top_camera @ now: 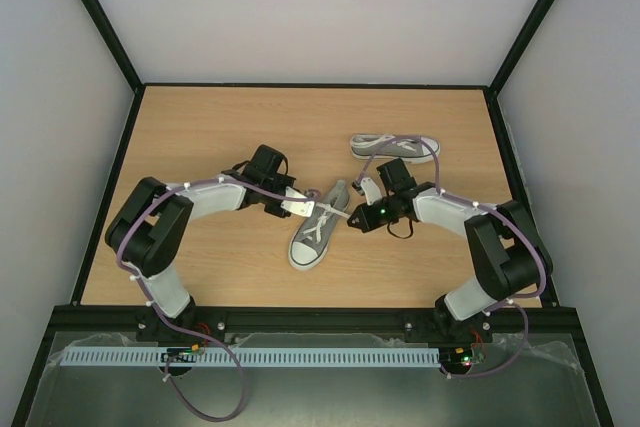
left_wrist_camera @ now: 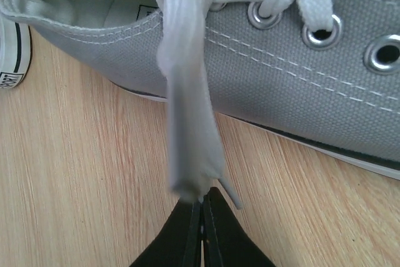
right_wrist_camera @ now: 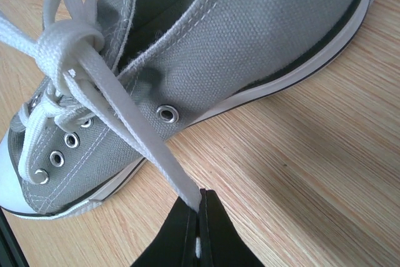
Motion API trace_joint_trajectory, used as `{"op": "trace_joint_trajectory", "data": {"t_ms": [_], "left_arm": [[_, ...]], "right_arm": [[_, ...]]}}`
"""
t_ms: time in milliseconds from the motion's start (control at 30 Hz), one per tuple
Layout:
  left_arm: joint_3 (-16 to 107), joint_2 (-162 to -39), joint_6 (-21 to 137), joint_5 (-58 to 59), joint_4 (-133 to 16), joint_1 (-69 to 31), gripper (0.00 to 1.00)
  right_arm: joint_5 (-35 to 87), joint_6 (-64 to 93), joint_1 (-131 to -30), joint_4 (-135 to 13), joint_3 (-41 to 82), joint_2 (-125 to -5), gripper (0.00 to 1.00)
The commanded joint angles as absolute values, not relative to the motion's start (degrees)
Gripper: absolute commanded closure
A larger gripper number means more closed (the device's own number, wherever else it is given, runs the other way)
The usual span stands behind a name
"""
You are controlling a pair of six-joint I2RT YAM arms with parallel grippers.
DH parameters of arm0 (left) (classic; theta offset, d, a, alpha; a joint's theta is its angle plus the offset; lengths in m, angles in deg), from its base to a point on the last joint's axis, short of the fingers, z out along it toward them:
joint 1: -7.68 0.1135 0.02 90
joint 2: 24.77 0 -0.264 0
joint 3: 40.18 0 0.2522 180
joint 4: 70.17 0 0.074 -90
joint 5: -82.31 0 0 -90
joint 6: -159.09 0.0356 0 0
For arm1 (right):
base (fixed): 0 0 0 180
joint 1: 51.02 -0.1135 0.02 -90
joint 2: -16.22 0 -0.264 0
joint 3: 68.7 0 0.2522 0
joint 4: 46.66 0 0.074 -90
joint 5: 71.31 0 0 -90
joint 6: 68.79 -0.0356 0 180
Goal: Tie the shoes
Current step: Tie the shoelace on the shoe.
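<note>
A grey canvas sneaker (top_camera: 318, 231) with white laces lies mid-table, toe toward me. It also shows in the left wrist view (left_wrist_camera: 300, 79) and the right wrist view (right_wrist_camera: 250, 42). My left gripper (top_camera: 298, 205) is shut on a folded white lace (left_wrist_camera: 190, 129) on the shoe's left side; its tip pokes out by the black fingers (left_wrist_camera: 187, 236). My right gripper (top_camera: 352, 217) is shut on the other lace end (right_wrist_camera: 131, 129), pulled taut from a knot (right_wrist_camera: 65, 51) over the eyelets. The second sneaker (top_camera: 395, 146) lies on its side behind the right arm.
The wooden table (top_camera: 200, 127) is ringed by a black frame with white walls. The second shoe's heel (left_wrist_camera: 12, 54) shows at the left edge of the left wrist view. Both arms reach inward, meeting over the near shoe.
</note>
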State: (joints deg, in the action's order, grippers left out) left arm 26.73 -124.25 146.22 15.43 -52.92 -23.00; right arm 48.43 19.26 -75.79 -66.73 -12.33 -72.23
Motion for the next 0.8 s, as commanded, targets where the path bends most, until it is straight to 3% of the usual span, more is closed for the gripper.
{"op": "trace_joint_trajectory", "data": {"t_ms": [0,433,467,500,567,600,767], "left_arm": [[25.9,-124.9,147.7,17.2,-54.1,-22.9,0.98],[23.5,-124.0,147.6,17.4,-54.6,-23.0,0.98],[23.5,-123.7,147.4,17.8,-54.5,-23.1,0.98],[23.8,-123.3,147.3,18.1,-54.2,-23.1,0.94],[24.0,-122.1,147.3,18.8,-53.0,-23.1,0.76],[24.0,-121.4,147.7,18.9,-52.3,-23.1,0.67],[22.6,-116.9,148.9,17.0,-47.0,-23.1,0.38]], "right_arm": [[48.6,19.1,-76.1,-69.6,-10.8,-72.7,0.99],[49.2,19.2,-76.1,-69.7,-9.6,-74.8,0.99],[49.3,19.2,-76.1,-69.5,-9.6,-74.5,0.94],[49.3,19.2,-76.1,-69.3,-9.6,-74.0,0.83],[49.8,20.1,-76.1,-69.3,-9.3,-72.5,0.59],[49.8,20.5,-76.1,-69.5,-9.2,-71.5,0.53],[48.1,21.8,-75.6,-72.4,-8.4,-66.3,0.44]]}}
